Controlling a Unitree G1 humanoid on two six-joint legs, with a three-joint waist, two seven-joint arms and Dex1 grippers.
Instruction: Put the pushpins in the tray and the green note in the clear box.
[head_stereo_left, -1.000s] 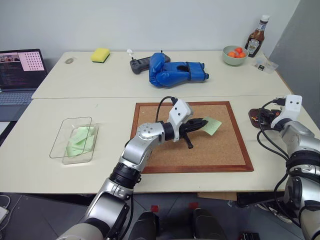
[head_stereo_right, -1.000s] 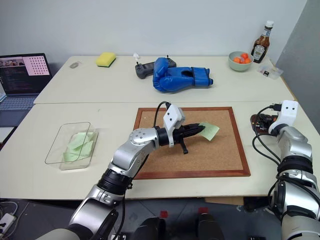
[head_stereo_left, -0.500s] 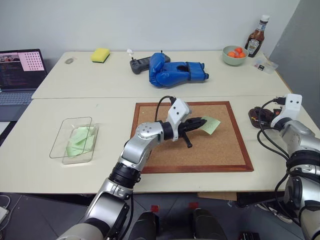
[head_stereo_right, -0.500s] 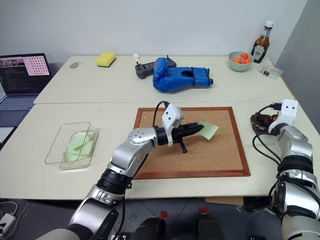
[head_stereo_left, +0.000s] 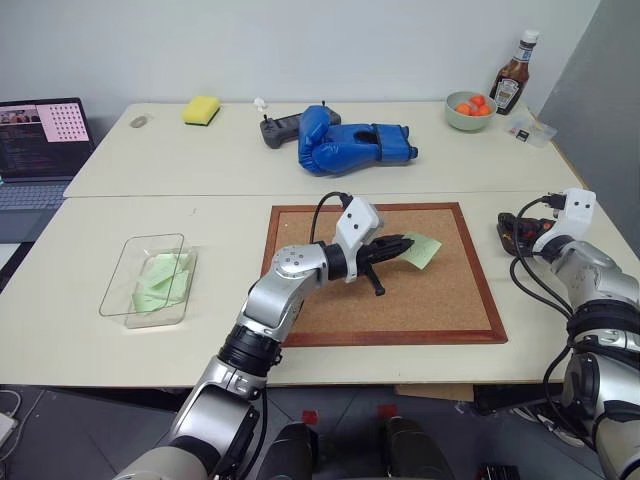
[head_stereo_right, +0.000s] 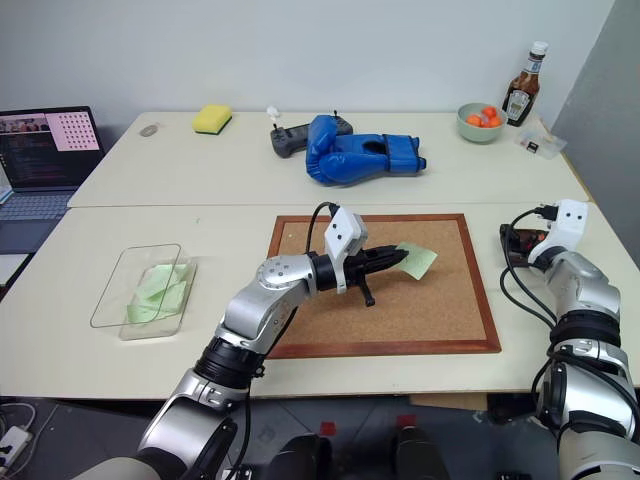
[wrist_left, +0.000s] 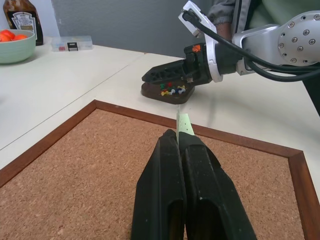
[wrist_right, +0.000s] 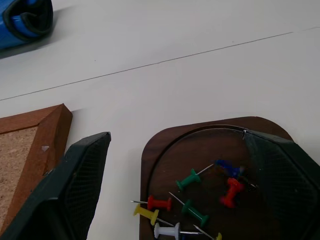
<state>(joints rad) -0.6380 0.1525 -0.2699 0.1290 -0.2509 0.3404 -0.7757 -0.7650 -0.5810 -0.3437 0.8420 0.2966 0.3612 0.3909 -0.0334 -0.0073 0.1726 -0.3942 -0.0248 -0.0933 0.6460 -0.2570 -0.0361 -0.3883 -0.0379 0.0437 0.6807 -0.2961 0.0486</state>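
My left gripper (head_stereo_left: 403, 245) is shut on the edge of the pale green note (head_stereo_left: 424, 250), holding it just above the cork board (head_stereo_left: 430, 300). In the left wrist view the note (wrist_left: 183, 125) stands edge-on between the closed fingers. The clear box (head_stereo_left: 155, 238) sits at the left of the table with green paper inside. My right gripper (wrist_right: 176, 136) hangs open over the dark brown tray (wrist_right: 165, 165), one finger on each side. Several pushpins (wrist_right: 190, 200) in red, green, blue, yellow and white lie in the tray (head_stereo_left: 515, 232).
On the far table lie a blue boxing glove (head_stereo_left: 350, 140), a controller (head_stereo_left: 278, 128) and a yellow sponge (head_stereo_left: 201, 109). A laptop (head_stereo_left: 35, 135) stands at the far left. A bowl of fruit (head_stereo_left: 470, 108) and a sauce bottle (head_stereo_left: 513, 75) are at the back right.
The right wrist has turned a little over the tray. The left arm and the note have kept still.
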